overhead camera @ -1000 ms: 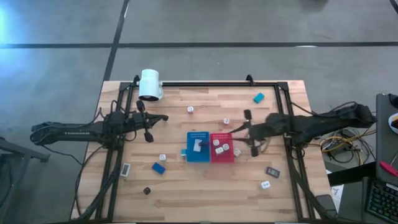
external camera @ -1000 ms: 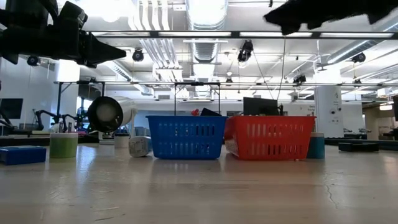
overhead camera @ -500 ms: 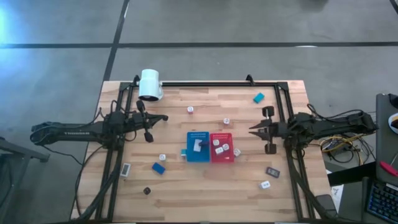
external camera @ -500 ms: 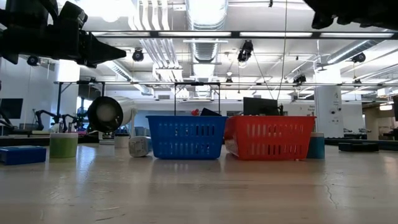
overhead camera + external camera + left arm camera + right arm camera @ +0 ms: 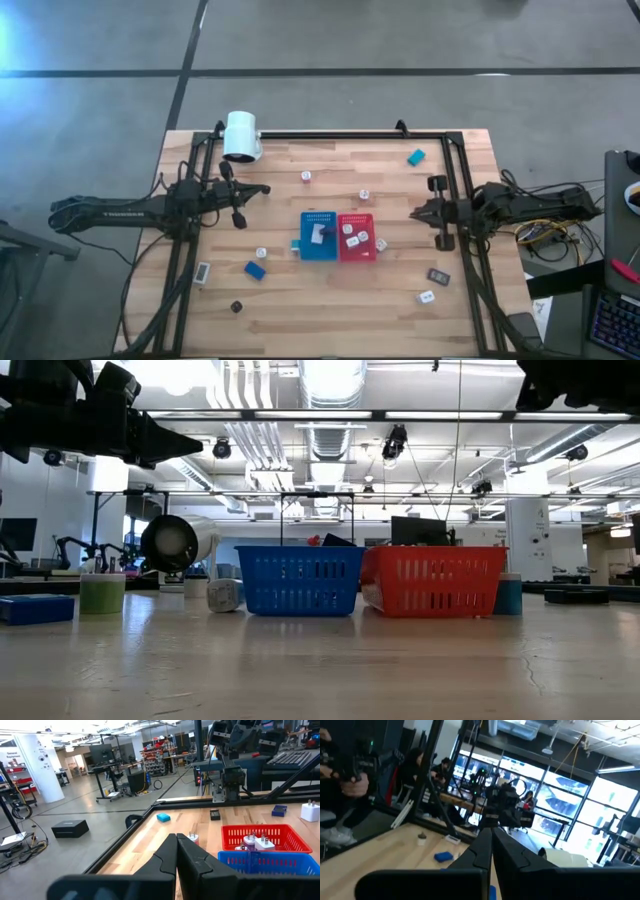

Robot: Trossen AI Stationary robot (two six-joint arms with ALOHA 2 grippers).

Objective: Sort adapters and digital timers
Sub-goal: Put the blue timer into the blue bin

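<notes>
Right fingers (image 5: 416, 213) withdrawn from adapters (image 5: 353, 237).

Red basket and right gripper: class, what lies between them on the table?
In the high view, one white adapter lies just beside the red basket; bare wood follows up to the right gripper.

A pale wooden table (image 5: 330, 300) is seen from above, bordered by a black frame (image 5: 330, 134). A white cylinder (image 5: 241, 136) lies at about 11 o'clock on the table, while a blue basket (image 5: 319, 237) and a red basket (image 5: 357, 250) are set touching side by side near the centre, the red one on the 3 o'clock side. A grey floor crossed by dark lines (image 5: 330, 72) is seen at 12 o'clock beyond the table, and seated people (image 5: 427, 767) are visible only in the right wrist view
</notes>
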